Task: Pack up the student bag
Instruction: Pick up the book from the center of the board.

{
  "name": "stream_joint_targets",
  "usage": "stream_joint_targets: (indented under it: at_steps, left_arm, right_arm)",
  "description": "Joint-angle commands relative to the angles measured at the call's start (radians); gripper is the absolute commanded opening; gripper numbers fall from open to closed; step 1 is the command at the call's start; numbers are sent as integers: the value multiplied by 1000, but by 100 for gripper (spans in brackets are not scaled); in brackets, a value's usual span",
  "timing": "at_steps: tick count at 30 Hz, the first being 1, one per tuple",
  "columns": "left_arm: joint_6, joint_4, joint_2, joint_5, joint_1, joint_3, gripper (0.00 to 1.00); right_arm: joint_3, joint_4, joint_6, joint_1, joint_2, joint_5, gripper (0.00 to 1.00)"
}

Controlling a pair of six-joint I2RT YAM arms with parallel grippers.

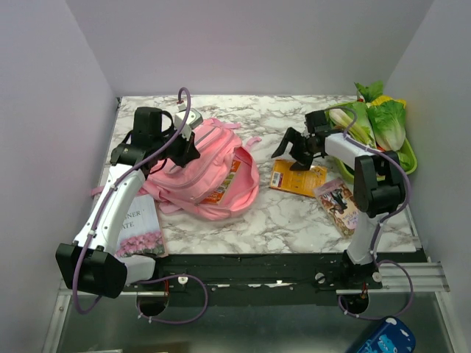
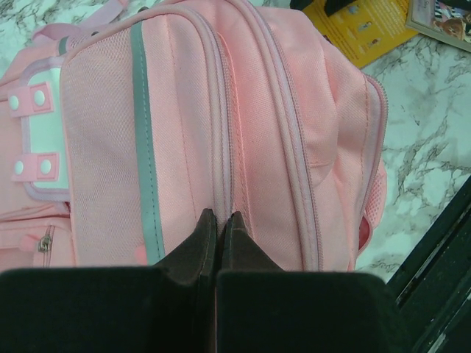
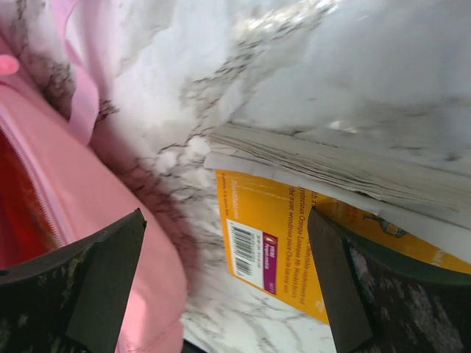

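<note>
The pink student bag (image 1: 193, 176) lies on the marble table at centre left, its opening facing right with an orange-red book (image 1: 225, 184) showing inside. My left gripper (image 1: 184, 149) rests on the bag's top, shut on a ridge of pink fabric between two zips (image 2: 221, 218). My right gripper (image 1: 289, 157) is open and empty, low over the far-left corner of a yellow paperback (image 1: 296, 178). In the right wrist view the yellow book (image 3: 280, 250) lies between my spread fingers (image 3: 224, 250), with the bag's edge (image 3: 110, 220) at the left.
A printed packet or book (image 1: 338, 206) lies right of the yellow paperback. A green tray (image 1: 408, 158) with lettuce stands at the back right. A white book with pink flowers (image 1: 138, 224) lies under the left arm. White walls close in on three sides.
</note>
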Motion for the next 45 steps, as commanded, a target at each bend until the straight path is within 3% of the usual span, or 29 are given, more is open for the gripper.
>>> stream_joint_targets:
  at_steps: [1,3,7,10,14,22,27,28,30,34,37,45]
  left_arm:
    - [-5,97,-68,9,5,58,0]
    - [2,93,-78,3,6,55,0]
    - [21,77,-94,-3,8,47,0]
    - [30,70,-101,-6,11,52,0]
    - [24,65,-102,0,14,56,0]
    - [7,71,-93,18,15,53,0]
    - [2,83,-85,15,15,46,0]
    - [-11,92,-84,17,15,39,0]
    - [-13,93,-82,18,17,41,0]
    - [-13,91,-91,6,18,36,0]
    - [-5,88,-104,1,24,32,0]
    - [-2,89,-119,6,41,24,0]
  right_arm:
    - [-14,21,121,85,65,-114,100]
    - [1,-22,97,85,21,-45,100]
    - [121,-175,-55,53,-45,253,100]
    - [172,-238,-134,35,-84,341,100]
    - [137,-301,-161,29,-136,342,100]
    - [-271,-208,-186,39,-389,285,100]
    - [-431,-111,-148,71,-487,167,100]
    - [-460,-73,-116,131,-496,115,92]
    - [-443,-65,-98,172,-468,111,86]
    - [-385,-47,-86,194,-349,82,60]
    - [-333,-24,-69,202,-273,84,49]
    - [-128,25,6,214,-90,95,41]
